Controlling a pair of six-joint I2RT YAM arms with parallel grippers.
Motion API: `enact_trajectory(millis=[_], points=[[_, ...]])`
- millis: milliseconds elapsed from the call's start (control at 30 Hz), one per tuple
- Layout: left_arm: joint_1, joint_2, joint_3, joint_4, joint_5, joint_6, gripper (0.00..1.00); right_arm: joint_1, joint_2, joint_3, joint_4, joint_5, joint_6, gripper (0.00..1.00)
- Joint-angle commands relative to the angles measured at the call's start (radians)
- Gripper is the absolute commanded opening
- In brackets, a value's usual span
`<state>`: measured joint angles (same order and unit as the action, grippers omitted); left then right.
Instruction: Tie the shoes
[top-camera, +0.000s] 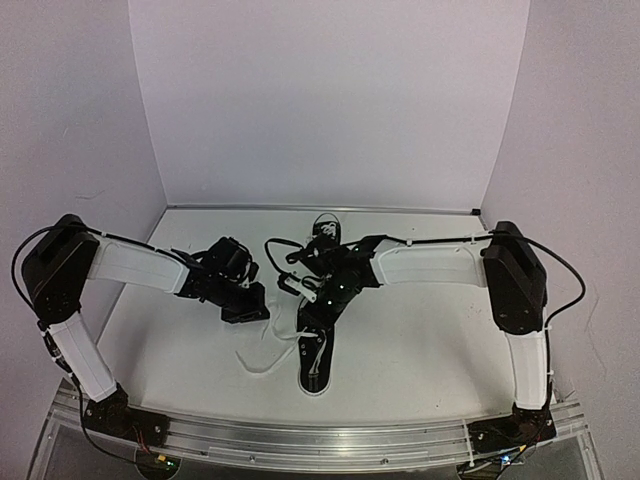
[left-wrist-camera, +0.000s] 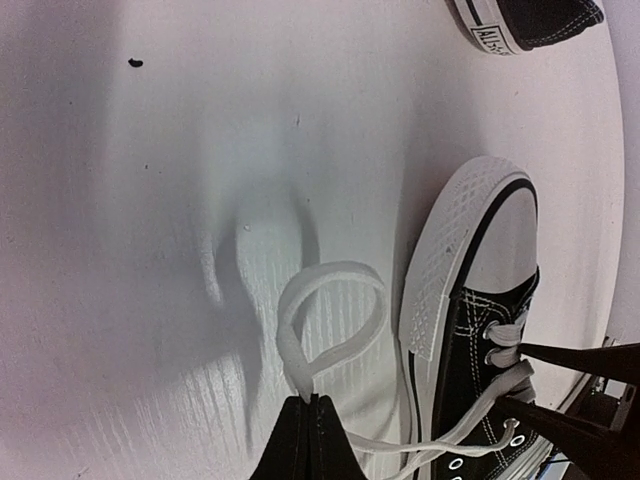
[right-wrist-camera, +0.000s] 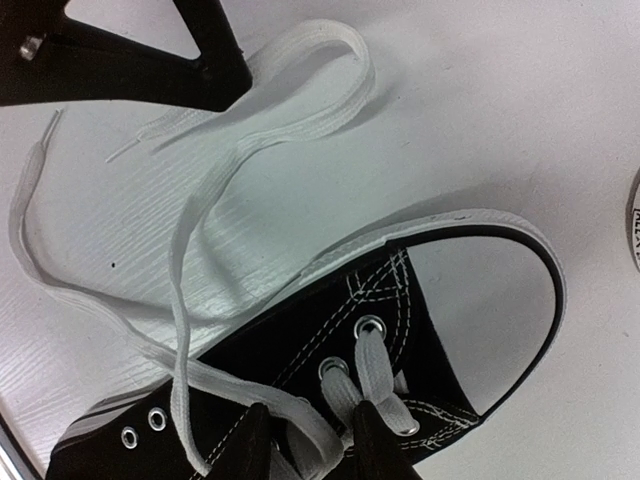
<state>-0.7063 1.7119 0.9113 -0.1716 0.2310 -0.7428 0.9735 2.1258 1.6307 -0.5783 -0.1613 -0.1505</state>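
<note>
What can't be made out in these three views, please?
- Far shoe: left wrist view, cut off by the top edge; top view, partly behind the right arm.
- Near shoe, heel: both wrist views, cut off by the bottom edge.
- Its laced front: top view, hidden under the right gripper.
- Ends of the lace: top view, too small.

— What was the near shoe made of?
— Matt black cloth with white stitching, a smooth rubbery toe cap and shiny metal eyelets.
— And the lace?
— Flat woven cloth. It lay on a white table with a faint ribbed grain.
</note>
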Motion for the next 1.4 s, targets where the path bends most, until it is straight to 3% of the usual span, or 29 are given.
enact_trajectory(millis=[0, 133, 333, 633, 733, 1100, 1367], points=[[-0.002, -0.051, -0.021, 0.064, 0.029, -0.024, 0.0, 0.011, -0.011, 0.03, -0.025, 0.054, -0.002, 0.18], [-0.002, -0.075, -0.041, 0.124, 0.049, -0.049, 0.0, 0.011, -0.057, 0.017, -0.017, 0.058, 0.01, 0.05], [-0.002, -0.099, -0.058, 0.2, 0.062, -0.085, 0.0, 0.011, -0.104, -0.015, 0.006, 0.036, 0.026, 0.0], [-0.002, -0.054, -0.102, 0.429, 0.134, -0.209, 0.0, 0.011, -0.149, -0.061, 0.041, 0.007, 0.055, 0.0], [-0.002, -0.017, -0.106, 0.506, 0.165, -0.252, 0.0, 0.01, -0.155, -0.071, 0.049, 0.008, 0.061, 0.04], [-0.003, -0.009, -0.11, 0.528, 0.159, -0.269, 0.0, 0.011, -0.161, -0.076, 0.049, 0.021, 0.062, 0.0], [-0.004, 0.066, -0.104, 0.675, 0.207, -0.367, 0.0, 0.011, -0.197, -0.103, 0.057, 0.022, 0.068, 0.0]])
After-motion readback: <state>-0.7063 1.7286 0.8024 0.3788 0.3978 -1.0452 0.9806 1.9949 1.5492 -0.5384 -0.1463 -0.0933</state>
